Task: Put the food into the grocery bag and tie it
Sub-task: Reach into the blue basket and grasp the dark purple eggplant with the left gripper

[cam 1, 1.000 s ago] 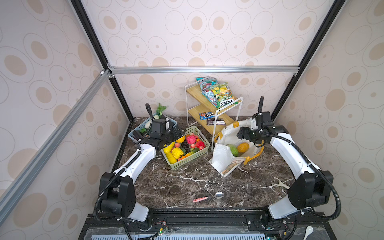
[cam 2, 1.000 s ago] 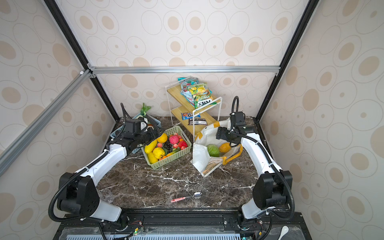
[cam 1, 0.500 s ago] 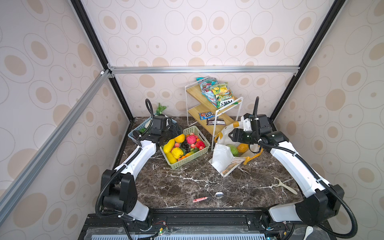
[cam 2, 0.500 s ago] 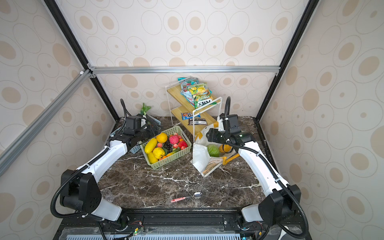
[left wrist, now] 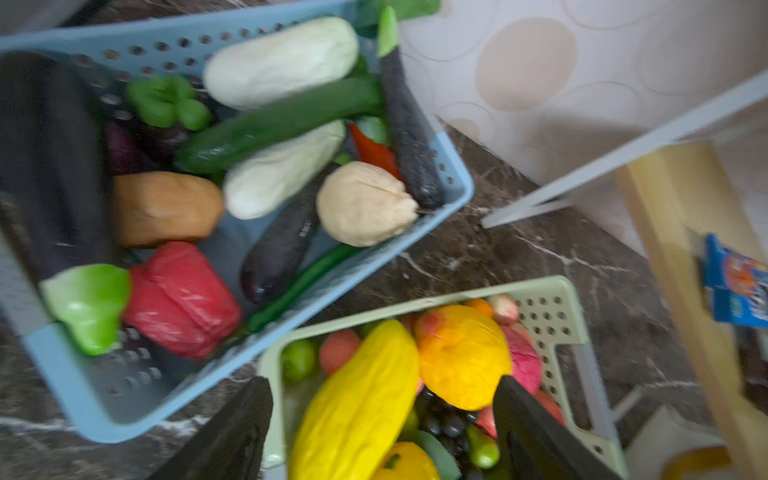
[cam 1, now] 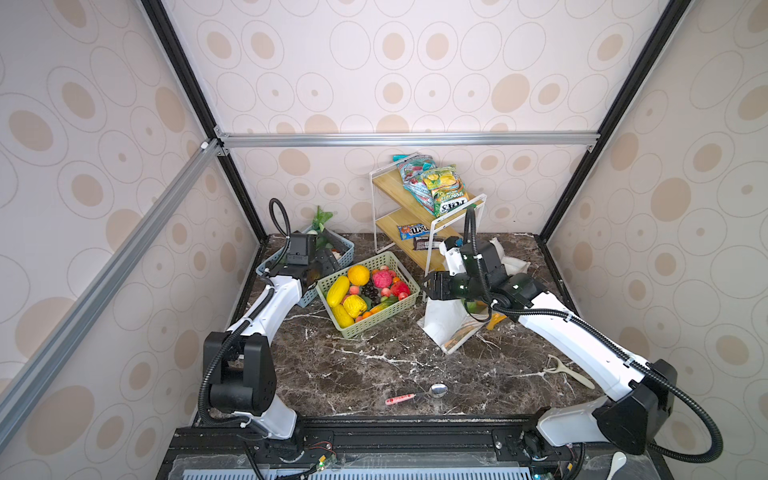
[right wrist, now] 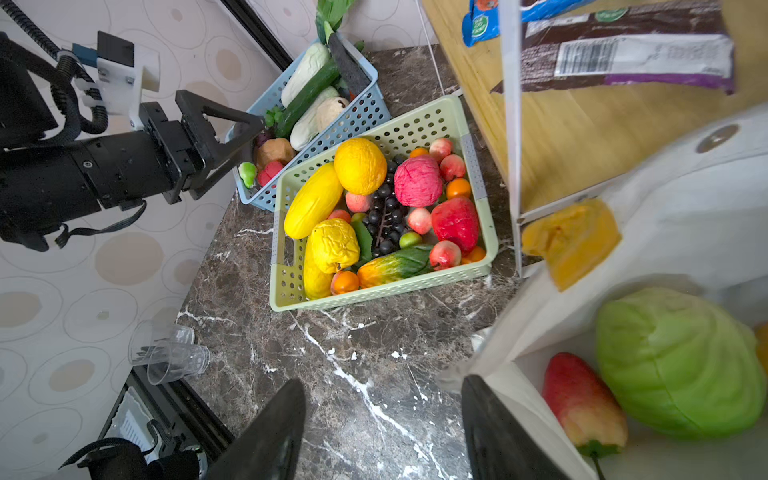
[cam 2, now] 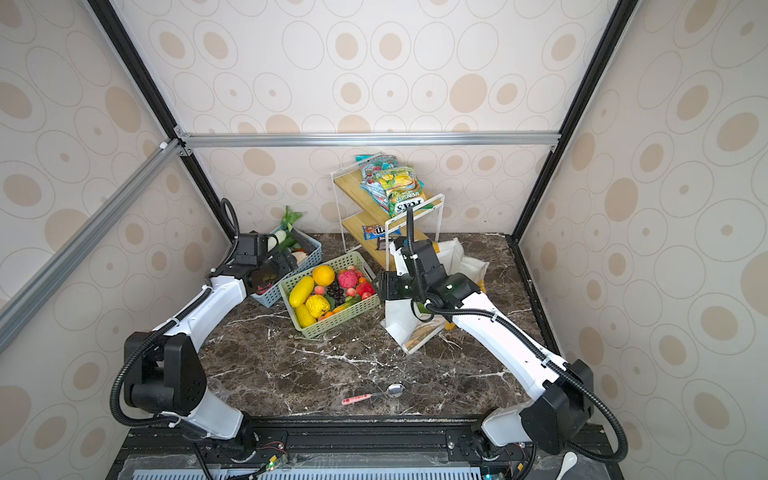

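Note:
The food fills a light-green basket (cam 1: 376,322): a yellow oblong fruit (right wrist: 311,201), an orange (right wrist: 359,166), a dark grape bunch (right wrist: 384,216) and red pieces. The white grocery bag (cam 1: 442,326) with yellow patches lies open to the right of it. A green cabbage (right wrist: 673,365) and a red-yellow fruit (right wrist: 582,399) lie inside the bag. My right gripper (right wrist: 382,415) is open over bare marble at the bag's left rim, one finger against the fabric. My left gripper (left wrist: 382,415) hangs open above the blue vegetable basket.
A blue basket (cam 1: 305,297) of vegetables stands behind the green one at the left wall. A wooden shelf (cam 1: 415,216) with snack packets stands at the back. A spoon (cam 1: 417,395) and a peeler (cam 1: 567,370) lie near the front edge. Clear cups (right wrist: 168,351) lie front left.
My right arm has swung left, from over the bag's mouth to its left rim, and its jaws have narrowed somewhat. My left gripper has shifted slightly away from the green basket.

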Controlling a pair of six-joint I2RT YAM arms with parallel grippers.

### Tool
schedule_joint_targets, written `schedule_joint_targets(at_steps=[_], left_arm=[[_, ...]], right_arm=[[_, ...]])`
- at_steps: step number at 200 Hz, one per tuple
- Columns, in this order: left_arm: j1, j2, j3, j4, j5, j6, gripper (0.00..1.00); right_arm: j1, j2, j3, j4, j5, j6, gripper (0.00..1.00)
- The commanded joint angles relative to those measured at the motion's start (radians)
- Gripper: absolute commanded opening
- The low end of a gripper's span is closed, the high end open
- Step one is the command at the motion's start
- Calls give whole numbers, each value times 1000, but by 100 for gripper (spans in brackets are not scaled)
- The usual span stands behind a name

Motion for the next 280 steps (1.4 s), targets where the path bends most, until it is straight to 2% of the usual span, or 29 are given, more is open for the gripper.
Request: schedule_joint_targets(at_steps=[1, 80, 150, 280], left_arm=[[50, 20, 50, -38, -123, 47, 82], [142, 153, 147, -52, -328, 120, 76], [212, 313, 247, -14, -294, 141, 73], [239, 482, 383, -23, -263, 137, 65]], right_arm=[[28, 27, -4, 44, 22, 21, 62], [108, 105, 31, 98, 27, 29, 61], [124, 128, 53, 93, 26, 21, 60], [132, 135, 49, 104, 30, 28, 59]])
